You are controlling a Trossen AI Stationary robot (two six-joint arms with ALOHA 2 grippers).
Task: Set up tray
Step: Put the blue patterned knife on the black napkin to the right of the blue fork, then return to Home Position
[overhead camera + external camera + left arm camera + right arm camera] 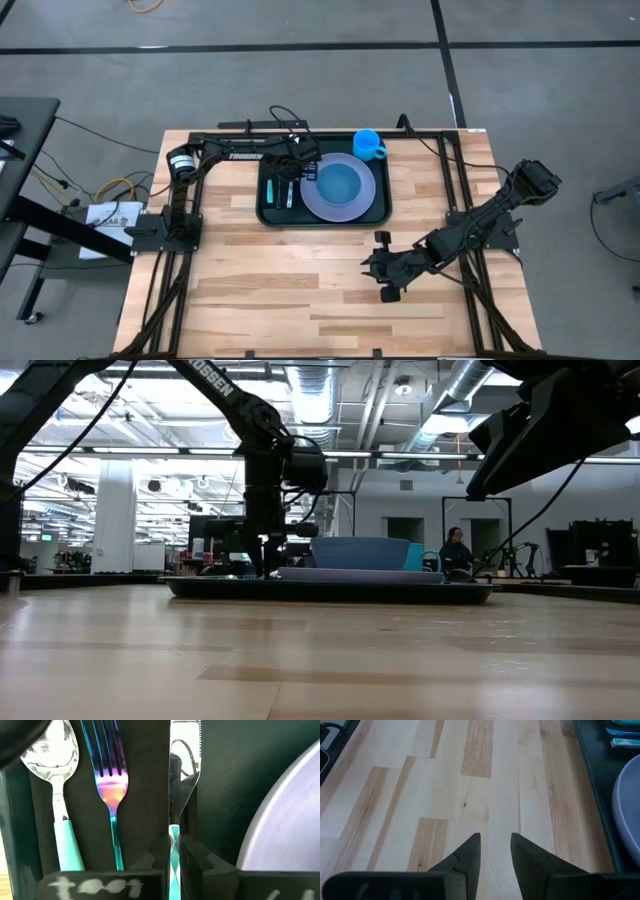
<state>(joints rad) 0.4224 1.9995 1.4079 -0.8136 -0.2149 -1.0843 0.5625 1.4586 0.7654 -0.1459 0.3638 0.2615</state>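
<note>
Left gripper (175,865) pinches the knife (181,780) handle on the tray (268,212), clear only from its wrist view.

knife (176,795) handle pinched, plate (285,820) cropped

Robotics lab: open hall, exposed ceiling ducts (455,385), equipment racks (598,545), seated person (456,550).
</note>
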